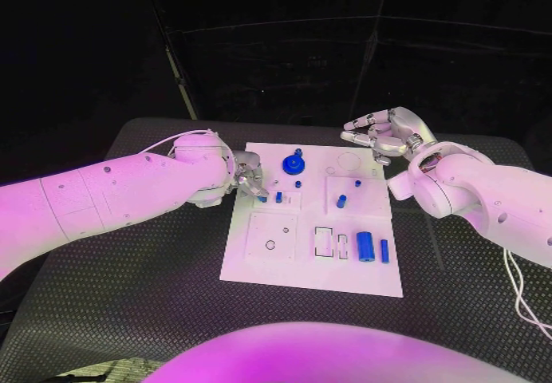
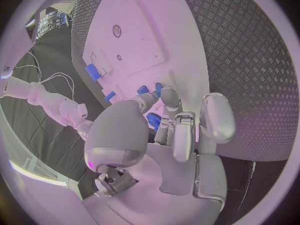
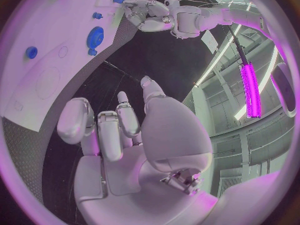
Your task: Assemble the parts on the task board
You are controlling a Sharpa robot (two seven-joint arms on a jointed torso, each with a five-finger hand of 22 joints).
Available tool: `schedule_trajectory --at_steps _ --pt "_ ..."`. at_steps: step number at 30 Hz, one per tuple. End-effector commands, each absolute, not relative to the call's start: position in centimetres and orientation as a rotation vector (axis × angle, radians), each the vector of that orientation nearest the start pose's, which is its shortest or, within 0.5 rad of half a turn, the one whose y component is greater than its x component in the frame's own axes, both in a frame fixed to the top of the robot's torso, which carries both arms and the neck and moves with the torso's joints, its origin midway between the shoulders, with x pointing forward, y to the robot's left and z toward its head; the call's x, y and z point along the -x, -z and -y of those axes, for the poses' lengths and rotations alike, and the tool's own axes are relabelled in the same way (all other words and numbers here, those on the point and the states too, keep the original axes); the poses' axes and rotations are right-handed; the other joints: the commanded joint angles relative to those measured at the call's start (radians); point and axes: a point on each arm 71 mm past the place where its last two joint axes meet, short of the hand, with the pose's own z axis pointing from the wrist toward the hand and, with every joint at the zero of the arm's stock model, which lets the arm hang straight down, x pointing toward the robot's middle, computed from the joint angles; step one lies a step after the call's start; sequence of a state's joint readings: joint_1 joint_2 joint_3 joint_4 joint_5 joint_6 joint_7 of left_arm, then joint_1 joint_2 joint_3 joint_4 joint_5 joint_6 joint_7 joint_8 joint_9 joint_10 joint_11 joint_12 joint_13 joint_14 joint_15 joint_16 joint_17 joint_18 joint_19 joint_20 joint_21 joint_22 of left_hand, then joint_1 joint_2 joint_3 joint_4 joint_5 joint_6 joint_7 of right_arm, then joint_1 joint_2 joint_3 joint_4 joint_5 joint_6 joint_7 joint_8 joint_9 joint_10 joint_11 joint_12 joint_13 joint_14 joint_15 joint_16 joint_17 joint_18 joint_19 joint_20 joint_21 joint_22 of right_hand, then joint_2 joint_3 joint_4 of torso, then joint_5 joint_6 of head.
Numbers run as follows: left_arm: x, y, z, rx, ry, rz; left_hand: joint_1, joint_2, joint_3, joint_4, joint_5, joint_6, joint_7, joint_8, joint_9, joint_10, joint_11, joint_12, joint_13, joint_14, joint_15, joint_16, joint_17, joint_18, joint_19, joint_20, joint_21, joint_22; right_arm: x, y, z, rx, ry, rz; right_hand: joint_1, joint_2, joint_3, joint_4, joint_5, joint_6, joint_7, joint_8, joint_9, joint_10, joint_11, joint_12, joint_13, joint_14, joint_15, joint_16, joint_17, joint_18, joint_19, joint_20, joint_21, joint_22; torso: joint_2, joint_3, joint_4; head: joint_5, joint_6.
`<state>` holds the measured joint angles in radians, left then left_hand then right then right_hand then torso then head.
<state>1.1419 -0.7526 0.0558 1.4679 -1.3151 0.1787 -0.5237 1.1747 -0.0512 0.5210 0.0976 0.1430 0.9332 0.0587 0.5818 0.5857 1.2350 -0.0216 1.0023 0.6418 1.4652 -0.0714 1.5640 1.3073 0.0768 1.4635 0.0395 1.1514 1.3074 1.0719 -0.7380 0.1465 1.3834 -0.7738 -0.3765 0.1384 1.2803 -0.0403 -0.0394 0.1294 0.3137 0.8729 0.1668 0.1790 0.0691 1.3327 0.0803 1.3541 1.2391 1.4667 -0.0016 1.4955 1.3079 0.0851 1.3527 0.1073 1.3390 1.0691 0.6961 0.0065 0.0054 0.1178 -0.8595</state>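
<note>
The white task board [image 1: 259,259] lies mid-table with several blue parts on it. A round blue disc with a knob [image 1: 294,163] stands near its far edge, also seen as the disc [image 3: 95,36]. A thick blue cylinder [image 1: 364,246] and a slim one [image 1: 384,250] sit at the near right. My left hand [image 1: 247,182] is low at the board's left edge. Its thumb and fingertips [image 2: 167,92] close around a small blue peg [image 1: 262,198] [image 2: 159,87]; a grip is unclear. My right hand [image 1: 385,132] hovers over the far right corner, fingers apart, holding nothing.
More small blue pegs [image 1: 278,196] stand on the board at the middle [image 1: 341,201] and beside the left hand. Empty slots [image 1: 325,241] and a ring hole [image 1: 270,246] mark the near half. Black ribbed table [image 1: 138,287] surrounds the board.
</note>
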Motion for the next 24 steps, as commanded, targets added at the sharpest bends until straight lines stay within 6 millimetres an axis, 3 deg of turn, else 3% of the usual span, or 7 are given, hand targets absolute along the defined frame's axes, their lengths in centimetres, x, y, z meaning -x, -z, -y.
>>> schedule_trajectory --at_steps 1,11,24 --pt "-48.77 22.41 -18.78 -0.016 0.315 -2.258 -0.016 -0.016 0.133 -0.123 0.001 0.012 -0.013 0.014 0.007 0.014 -0.005 0.008 0.007 0.106 -0.008 0.007 0.263 -0.005 0.011 -0.007 0.009 0.167 -51.28 18.56 19.44 -0.540 -1.155 -1.551 -0.008 0.006 -0.007 0.002 0.004 -0.005 0.001 0.004 0.000 -0.007 0.001 0.005 0.001 0.065 0.004 -0.006 0.082 0.010 -0.010 0.000 -0.003 -0.001 0.000 0.0005 -0.0009 -0.001 -0.001" --pt "-48.81 22.42 -18.37 0.005 0.340 -2.259 -0.114 -0.022 0.026 -0.047 -0.007 0.043 -0.031 0.041 0.025 0.032 -0.017 0.025 0.024 0.106 -0.018 0.007 0.263 -0.008 0.017 -0.016 0.026 0.171 -51.26 18.54 19.41 -0.539 -1.155 -1.551 -0.008 0.006 -0.007 0.002 0.004 -0.005 0.001 0.004 0.000 -0.007 0.001 0.005 0.001 0.065 0.004 -0.006 0.082 0.010 -0.010 0.000 -0.003 -0.001 -0.001 0.0010 -0.0009 -0.004 0.000" --pt "-49.39 22.70 -18.17 0.020 0.334 -2.260 -0.125 -0.010 -0.013 -0.029 -0.005 0.050 -0.035 0.044 0.029 0.036 -0.021 0.032 0.034 0.106 -0.022 0.007 0.263 -0.009 0.019 -0.020 0.034 0.173 -51.23 18.52 19.38 -0.539 -1.156 -1.550 -0.008 0.006 -0.007 0.002 0.004 -0.005 0.001 0.004 0.000 -0.007 0.001 0.005 0.001 0.065 0.004 -0.006 0.082 0.010 -0.010 0.000 -0.003 -0.001 -0.001 0.0014 -0.0020 -0.006 0.001"
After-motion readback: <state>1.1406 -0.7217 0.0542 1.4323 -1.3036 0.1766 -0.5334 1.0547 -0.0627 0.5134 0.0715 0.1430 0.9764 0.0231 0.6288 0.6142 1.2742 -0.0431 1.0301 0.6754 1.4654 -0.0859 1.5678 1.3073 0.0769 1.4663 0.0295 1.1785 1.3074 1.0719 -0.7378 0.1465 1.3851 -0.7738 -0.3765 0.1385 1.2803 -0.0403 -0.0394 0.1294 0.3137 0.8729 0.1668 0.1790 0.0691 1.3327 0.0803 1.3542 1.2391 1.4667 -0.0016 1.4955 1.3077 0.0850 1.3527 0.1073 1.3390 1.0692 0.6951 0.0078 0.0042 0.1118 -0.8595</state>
